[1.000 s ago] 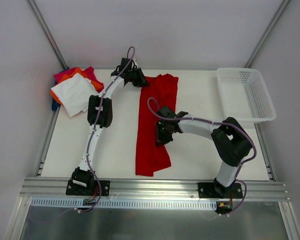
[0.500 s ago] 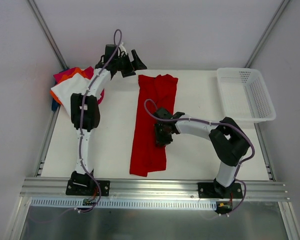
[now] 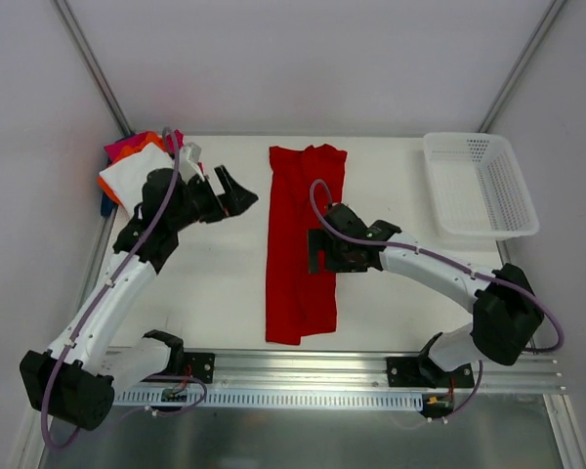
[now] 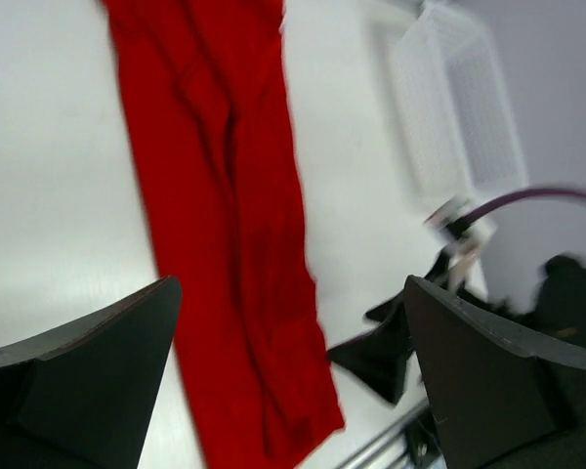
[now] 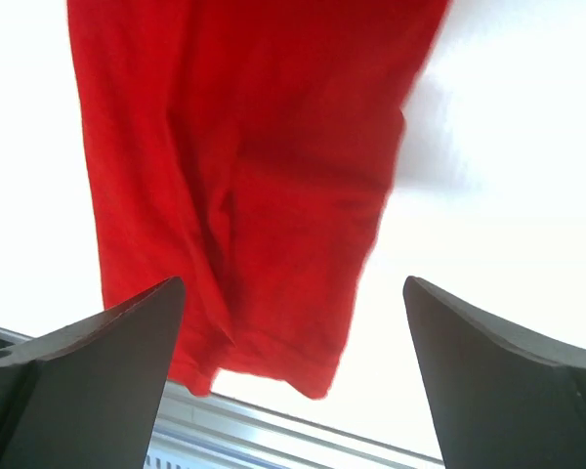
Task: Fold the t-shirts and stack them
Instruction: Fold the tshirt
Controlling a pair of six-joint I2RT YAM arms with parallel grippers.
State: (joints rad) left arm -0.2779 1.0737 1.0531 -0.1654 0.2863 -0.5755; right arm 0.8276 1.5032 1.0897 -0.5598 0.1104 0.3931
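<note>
The bright red t-shirt [image 3: 298, 244] lies flat as a long narrow strip running from the far edge to the near edge of the white table [image 3: 225, 293]. My left gripper [image 3: 238, 194] hangs open to the left of it, holding nothing. In the left wrist view the red t-shirt [image 4: 220, 215] sits ahead between the wide-apart jaws of the left gripper [image 4: 291, 376]. My right gripper [image 3: 319, 250] is open above the strip's right edge; the right wrist view shows the red t-shirt [image 5: 244, 176] below the right gripper [image 5: 293, 376]. Folded t-shirts [image 3: 140, 177] are stacked at the back left, white on top.
A white mesh basket [image 3: 480, 184] stands at the back right, blurred as the basket [image 4: 449, 98] in the left wrist view. The metal rail [image 3: 303, 366] runs along the near edge, under the shirt's hem. The right arm's gripper [image 4: 386, 352] shows in the left wrist view.
Both grippers have opened and let go of the red t-shirt. The left arm has drawn back from the shirt's far end to its left side. The right gripper stays over the strip.
</note>
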